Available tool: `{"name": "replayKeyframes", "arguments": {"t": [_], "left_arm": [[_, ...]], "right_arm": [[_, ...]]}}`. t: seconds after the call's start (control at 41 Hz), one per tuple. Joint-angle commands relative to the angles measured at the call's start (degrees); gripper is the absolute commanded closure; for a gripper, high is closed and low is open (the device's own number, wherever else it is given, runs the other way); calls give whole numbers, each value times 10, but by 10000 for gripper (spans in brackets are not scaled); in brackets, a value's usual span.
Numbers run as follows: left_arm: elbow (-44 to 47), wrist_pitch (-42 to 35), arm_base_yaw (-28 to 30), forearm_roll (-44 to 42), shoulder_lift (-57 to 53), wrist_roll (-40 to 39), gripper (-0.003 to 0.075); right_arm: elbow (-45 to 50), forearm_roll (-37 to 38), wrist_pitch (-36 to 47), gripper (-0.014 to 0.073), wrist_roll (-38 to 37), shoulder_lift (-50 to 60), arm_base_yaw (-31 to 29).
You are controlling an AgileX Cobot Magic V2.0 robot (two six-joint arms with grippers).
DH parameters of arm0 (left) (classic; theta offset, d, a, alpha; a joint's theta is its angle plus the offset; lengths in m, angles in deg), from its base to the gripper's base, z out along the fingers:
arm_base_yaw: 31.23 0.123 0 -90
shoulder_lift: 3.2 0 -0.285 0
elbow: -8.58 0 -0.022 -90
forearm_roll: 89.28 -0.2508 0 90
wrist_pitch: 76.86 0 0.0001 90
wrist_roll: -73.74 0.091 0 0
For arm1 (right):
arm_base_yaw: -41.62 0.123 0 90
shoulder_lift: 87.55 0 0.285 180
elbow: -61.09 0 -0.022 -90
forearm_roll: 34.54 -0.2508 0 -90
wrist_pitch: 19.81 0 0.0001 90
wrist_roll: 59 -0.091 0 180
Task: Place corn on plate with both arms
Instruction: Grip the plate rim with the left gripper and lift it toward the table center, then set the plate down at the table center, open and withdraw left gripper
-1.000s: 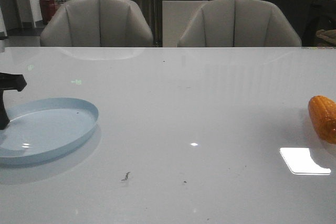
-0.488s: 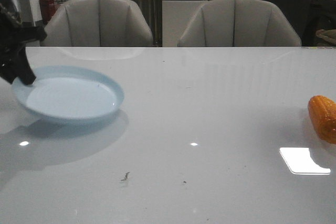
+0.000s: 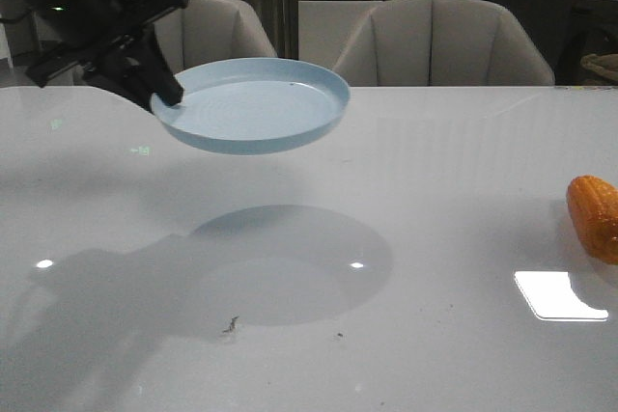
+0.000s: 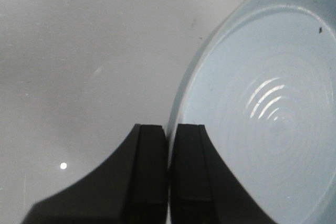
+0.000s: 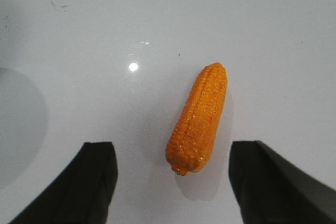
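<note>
Corn (image 5: pixel 198 120) lies on the counter (image 3: pixel 435 200) at its far right edge in front view, ahead of the right hand (image 5: pixel 173 182), whose fingers are spread wide either side of the cob; long axis runs roughly along the finger direction, w/ the blunt end toward the hand, so right arm is nearer. Left hand (image 4: pixel 169 174) is pinched on the rim of the plate (image 3: pixel 253 103), held mid-air, slightly tilted, well apart from corn. Cob: orange, bumpy kernel rows, tapered. Plate: pale blue, glossy, shallow, low rim.

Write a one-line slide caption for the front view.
Left gripper holds the plate above the table; corn lies far right.
</note>
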Motion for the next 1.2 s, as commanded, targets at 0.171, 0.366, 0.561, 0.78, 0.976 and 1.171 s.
{"name": "replayKeyframes", "arguments": {"t": [0.171,0.366,0.561,0.78,0.976,1.171], "left_arm": [[-19,-66,-60,24,-17,-2,626],[-19,-29,-78,24,23,-3,626],[-19,14,-92,24,62,-3,606],[-19,7,-99,3,70,-3,393],[-43,14,-95,-15,70,-3,332],[-112,52,-77,-28,68,-3,332]], "right_arm": [[-21,-4,39,33,9,8,0],[-21,-4,39,33,9,8,0],[-21,-4,40,33,9,8,0],[-21,-3,40,33,9,8,0],[-21,-3,42,33,9,8,0],[-21,-4,41,33,9,8,0]]}}
